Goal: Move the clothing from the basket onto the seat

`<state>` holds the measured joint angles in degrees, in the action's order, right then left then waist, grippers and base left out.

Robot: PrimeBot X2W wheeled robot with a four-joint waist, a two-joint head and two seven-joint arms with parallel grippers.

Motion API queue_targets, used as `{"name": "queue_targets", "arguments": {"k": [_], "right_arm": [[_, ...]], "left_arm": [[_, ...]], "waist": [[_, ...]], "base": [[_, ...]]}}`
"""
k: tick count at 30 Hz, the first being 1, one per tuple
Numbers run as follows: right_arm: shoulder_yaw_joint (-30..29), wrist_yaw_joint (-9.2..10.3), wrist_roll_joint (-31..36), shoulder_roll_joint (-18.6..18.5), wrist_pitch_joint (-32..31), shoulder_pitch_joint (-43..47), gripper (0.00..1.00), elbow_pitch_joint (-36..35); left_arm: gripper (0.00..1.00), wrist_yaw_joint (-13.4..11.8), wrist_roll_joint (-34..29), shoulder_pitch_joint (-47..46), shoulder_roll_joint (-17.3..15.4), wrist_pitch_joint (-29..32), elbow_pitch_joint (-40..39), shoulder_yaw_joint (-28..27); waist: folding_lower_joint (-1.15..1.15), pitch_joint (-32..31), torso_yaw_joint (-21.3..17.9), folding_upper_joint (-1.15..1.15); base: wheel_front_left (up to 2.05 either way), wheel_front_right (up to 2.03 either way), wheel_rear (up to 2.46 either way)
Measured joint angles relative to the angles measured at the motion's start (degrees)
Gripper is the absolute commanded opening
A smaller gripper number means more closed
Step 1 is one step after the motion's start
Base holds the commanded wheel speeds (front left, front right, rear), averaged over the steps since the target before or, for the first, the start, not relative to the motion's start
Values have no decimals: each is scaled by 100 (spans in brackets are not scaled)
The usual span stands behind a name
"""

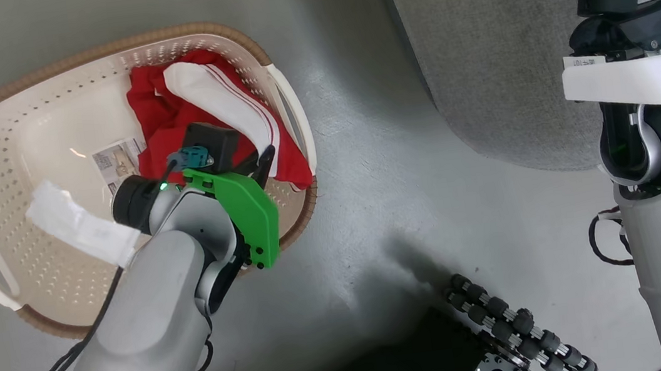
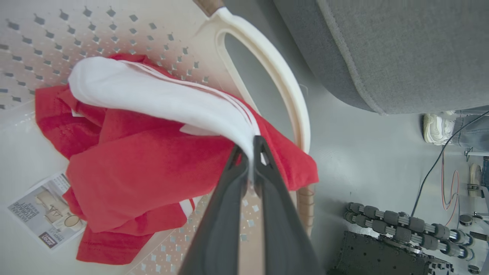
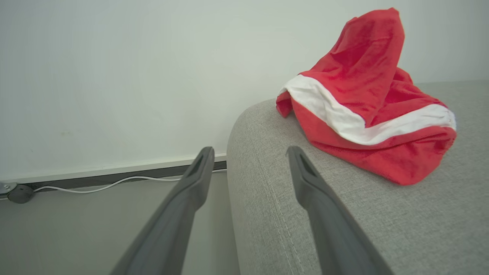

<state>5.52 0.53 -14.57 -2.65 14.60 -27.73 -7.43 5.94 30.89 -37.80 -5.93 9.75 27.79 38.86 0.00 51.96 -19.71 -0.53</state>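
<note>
The left fingers (image 2: 229, 198) are pinched shut on the white trim of the red jersey (image 2: 133, 164). The jersey lies bunched in the basket (image 2: 267, 65), at the handle end nearest the sofa (image 2: 401, 46). The basket sits on the floor (image 1: 371, 206). The right fingers (image 3: 193, 179) are spread wide and hold nothing, just off the sofa's rounded edge, where the red shorts (image 3: 366, 114) lie crumpled.

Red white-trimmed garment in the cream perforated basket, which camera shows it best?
Left wrist view: the red garment lies close, left gripper shut on its trim. Head view: the arm hides part. Right wrist view faces other red shorts on a grey sofa.
</note>
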Motion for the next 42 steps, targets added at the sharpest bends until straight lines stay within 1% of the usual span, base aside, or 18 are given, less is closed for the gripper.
{"name": "queue_targets", "arguments": {"k": [7,11,17,24,29,34,35,37,42], "right_arm": [[-249,-2,167,3,0,1,100,101],[-377,-11,266,-40,0,7,100,121],[-526,-120,488,-288,0,8,100,140],[-546,-257,610,-463,0,13,100,260],[-511,-354,710,-491,1,193,100,386],[-515,-364,725,-550,0,524,100,503],[-514,-402,757,-573,0,584,100,509],[-472,-419,765,-592,0,691,100,530],[-218,-504,765,-470,0,902,100,610]], "left_arm": [[0,45,339,4,19,-613,-7,-338],[0,55,380,9,13,-936,-69,-543],[0,57,487,210,-102,-1666,-242,-1031],[0,25,730,679,-98,-2371,-495,-1405],[0,25,744,883,-92,-2394,-764,-1510],[0,25,743,1014,-63,-2393,-1026,-1503],[0,25,743,1033,-52,-2393,-1084,-1496],[0,29,743,1083,-37,-2393,-1216,-1499],[0,27,743,1327,-91,-2394,-1479,-1614]], "waist": [[0,-306,152,0],[0,-480,269,0],[0,-839,623,0],[0,-1317,1101,0],[0,-1683,1466,0],[0,-2062,1845,0],[0,-2137,1921,0],[0,-2297,2071,0],[0,-2740,2380,0]], "base": [[0,0,0],[0,0,0],[0,0,0],[0,0,0],[0,0,0],[0,0,0],[0,0,0],[0,0,0],[0,0,0]]}}
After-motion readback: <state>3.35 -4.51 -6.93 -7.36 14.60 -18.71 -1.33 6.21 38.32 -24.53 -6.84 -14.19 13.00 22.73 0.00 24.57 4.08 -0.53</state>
